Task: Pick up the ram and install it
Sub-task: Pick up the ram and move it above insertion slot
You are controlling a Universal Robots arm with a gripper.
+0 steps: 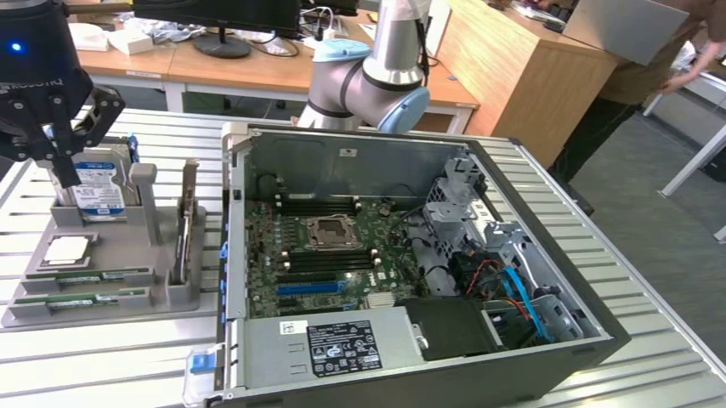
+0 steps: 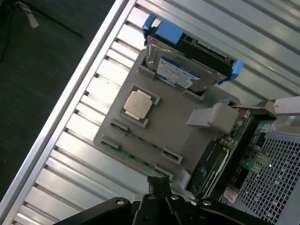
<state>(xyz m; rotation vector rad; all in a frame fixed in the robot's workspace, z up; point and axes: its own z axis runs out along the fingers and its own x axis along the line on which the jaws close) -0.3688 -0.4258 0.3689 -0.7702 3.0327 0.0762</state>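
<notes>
On the slatted table [image 1: 114, 357], the ram [image 1: 85, 276] lies in a grey tray [image 1: 125, 251], below pressed-together jaws.

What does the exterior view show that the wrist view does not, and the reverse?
Exterior view: the inside of the open black computer case with its green motherboard, wooden desks, a person. Wrist view: dark floor beside the slatted metal table. Both: grey plastic holder tray, silver-and-blue boxy hard drive, square silver processor chip, long green ram sticks, black gripper with jaws shut.
</notes>
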